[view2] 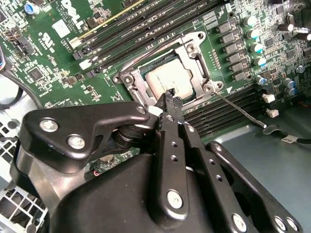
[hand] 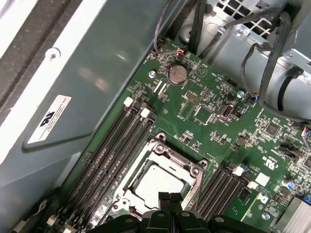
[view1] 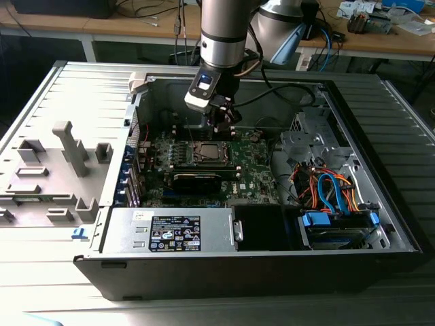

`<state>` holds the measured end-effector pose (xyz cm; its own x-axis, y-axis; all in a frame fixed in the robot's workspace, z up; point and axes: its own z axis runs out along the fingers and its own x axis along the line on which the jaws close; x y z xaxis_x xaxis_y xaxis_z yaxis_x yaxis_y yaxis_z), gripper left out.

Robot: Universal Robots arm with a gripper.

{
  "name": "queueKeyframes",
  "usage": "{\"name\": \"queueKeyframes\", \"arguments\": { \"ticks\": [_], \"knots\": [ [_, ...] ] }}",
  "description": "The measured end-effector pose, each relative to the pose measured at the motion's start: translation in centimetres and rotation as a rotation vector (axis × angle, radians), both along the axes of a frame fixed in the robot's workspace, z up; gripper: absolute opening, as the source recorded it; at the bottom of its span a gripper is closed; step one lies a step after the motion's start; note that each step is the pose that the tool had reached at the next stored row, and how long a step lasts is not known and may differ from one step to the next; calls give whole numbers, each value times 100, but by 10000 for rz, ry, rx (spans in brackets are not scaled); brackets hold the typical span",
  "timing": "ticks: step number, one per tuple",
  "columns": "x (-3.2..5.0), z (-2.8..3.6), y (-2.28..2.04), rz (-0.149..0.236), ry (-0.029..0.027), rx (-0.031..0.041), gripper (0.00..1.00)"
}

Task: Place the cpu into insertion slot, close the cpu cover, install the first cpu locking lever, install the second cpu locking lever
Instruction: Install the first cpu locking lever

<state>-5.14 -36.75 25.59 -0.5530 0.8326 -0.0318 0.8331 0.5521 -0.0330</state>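
Observation:
The cpu (view2: 170, 77) lies flat in the insertion slot (view1: 207, 151) on the green board, its silvery top showing through the window of the cpu cover (view2: 190, 54), which lies down around it. In the first wrist view the cpu (hand: 158, 178) sits inside the cover frame (hand: 194, 171). A thin metal locking lever (view2: 239, 109) juts out sideways from one socket corner. My gripper (view2: 170, 98) hovers just above the socket's edge, fingers shut together with nothing between them; it also appears in the first wrist view (hand: 170, 197) and the exterior view (view1: 223, 128).
Black memory slots (hand: 114, 145) run beside the socket, and a round coin battery (hand: 177, 74) sits further along the board. A black memory module stands near the socket. Orange and blue cables (view1: 326, 190) and a drive bay fill the exterior view's right.

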Motion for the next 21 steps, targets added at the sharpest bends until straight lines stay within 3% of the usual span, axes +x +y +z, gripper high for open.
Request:
{"name": "queueKeyframes", "arguments": {
  "ticks": [1, 4, 6, 21],
  "knots": [
    [0, 0, 0, 47, 0, 0, 11],
    [0, 0, 0, 926, 0, 0, 11],
    [0, 0, 0, 1253, -1, 0, 11],
    [0, 0, 0, 2210, 0, 0, 11]
  ]
}}
